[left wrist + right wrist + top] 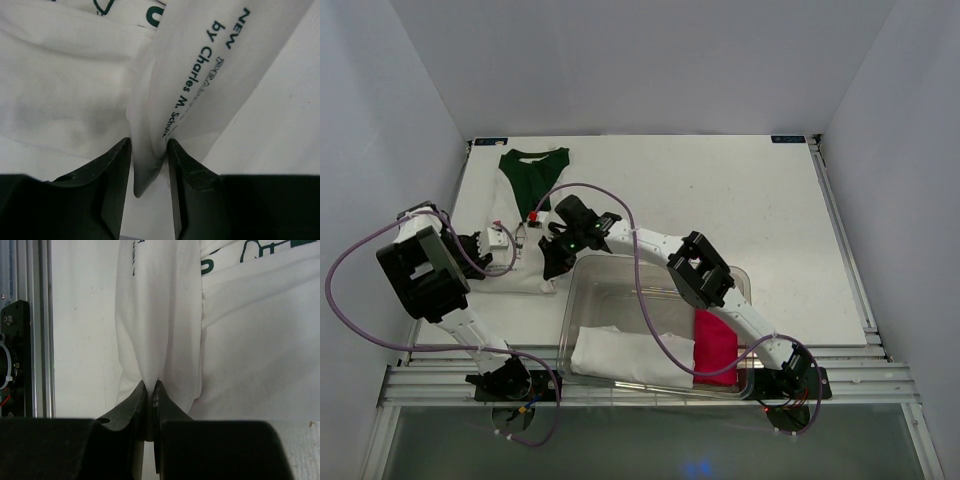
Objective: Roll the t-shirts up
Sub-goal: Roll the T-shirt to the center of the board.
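The white t-shirt with dark printed lettering lies on the table's left side, mostly hidden under both wrists. My left gripper stands open at its left end; a loose fold of the white t-shirt hangs between the parted fingers. At the shirt's right end, my right gripper is shut on a pinched ridge of the white t-shirt. The shirt's dark green upper part lies flat at the far left of the table, beyond both grippers.
A clear plastic bin stands at the near middle of the table, under the right arm. It holds a white rolled cloth and a bright pink rolled cloth. Purple cables loop over both arms. A metal rail runs along the table edge.
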Robot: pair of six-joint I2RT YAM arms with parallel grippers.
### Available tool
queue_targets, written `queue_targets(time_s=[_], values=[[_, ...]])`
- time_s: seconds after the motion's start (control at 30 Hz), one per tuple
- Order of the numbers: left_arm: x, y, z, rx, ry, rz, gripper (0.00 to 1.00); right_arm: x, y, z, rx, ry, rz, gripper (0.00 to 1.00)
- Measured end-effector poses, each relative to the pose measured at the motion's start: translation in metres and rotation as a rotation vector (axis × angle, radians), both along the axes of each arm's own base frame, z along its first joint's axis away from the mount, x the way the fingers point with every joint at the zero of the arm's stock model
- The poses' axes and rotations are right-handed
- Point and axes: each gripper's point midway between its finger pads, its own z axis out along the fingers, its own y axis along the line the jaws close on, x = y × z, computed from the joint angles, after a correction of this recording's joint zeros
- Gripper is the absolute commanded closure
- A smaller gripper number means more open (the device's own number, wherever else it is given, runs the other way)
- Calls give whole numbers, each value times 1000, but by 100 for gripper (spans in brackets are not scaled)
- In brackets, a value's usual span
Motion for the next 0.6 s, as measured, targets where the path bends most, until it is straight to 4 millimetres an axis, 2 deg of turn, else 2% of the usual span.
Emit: queue_targets(time_s=[0.27, 0.37, 0.57, 0.6], values=[[13, 8, 2, 30, -35, 81, 34, 5, 2, -3, -21, 22, -59, 92], [19, 11, 9, 47, -64, 102, 33, 9, 1, -4, -28, 29, -82, 92], [50, 21, 51, 77, -228, 129, 30, 17, 0, -2, -26, 43, -115, 89], [56, 22, 60, 81, -264, 130, 25, 19, 0, -1, -23, 44, -122, 89]])
